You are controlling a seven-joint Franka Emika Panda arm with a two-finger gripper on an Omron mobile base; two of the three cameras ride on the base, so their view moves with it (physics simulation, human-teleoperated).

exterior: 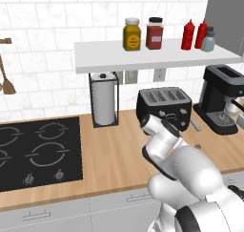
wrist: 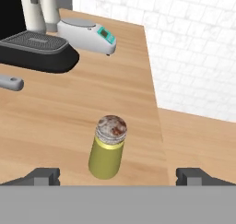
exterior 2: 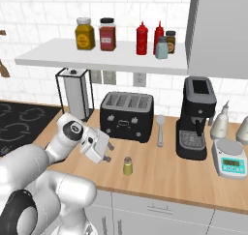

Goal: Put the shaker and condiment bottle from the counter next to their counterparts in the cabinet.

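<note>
The shaker (exterior 2: 128, 166), small, yellow-green and grey-topped, stands upright on the wooden counter (exterior 2: 164, 176) in front of the toaster. My gripper (exterior 2: 109, 153) hovers just left of it, open and holding nothing. In the hand view the shaker (wrist: 108, 149) sits between and just beyond my gripper's (wrist: 120, 177) wide-spread fingertips (wrist: 44, 176). On the white cabinet shelf (exterior 2: 97, 57), two alike red squeeze bottles (exterior 2: 141, 38) (exterior 2: 159, 36) stand side by side; I cannot tell which is the condiment bottle. The grey-blue shaker (exterior 2: 162, 48) stands next to them.
A black toaster (exterior 2: 127, 115), a spoon (exterior 2: 160, 130), a coffee machine (exterior 2: 196, 118) and a kitchen scale (exterior 2: 231, 161) line the counter behind and right of the shaker. A paper towel holder (exterior 2: 75, 96) and the cooktop (exterior: 38, 152) lie left. Two wide jars (exterior 2: 85, 34) stand on the shelf.
</note>
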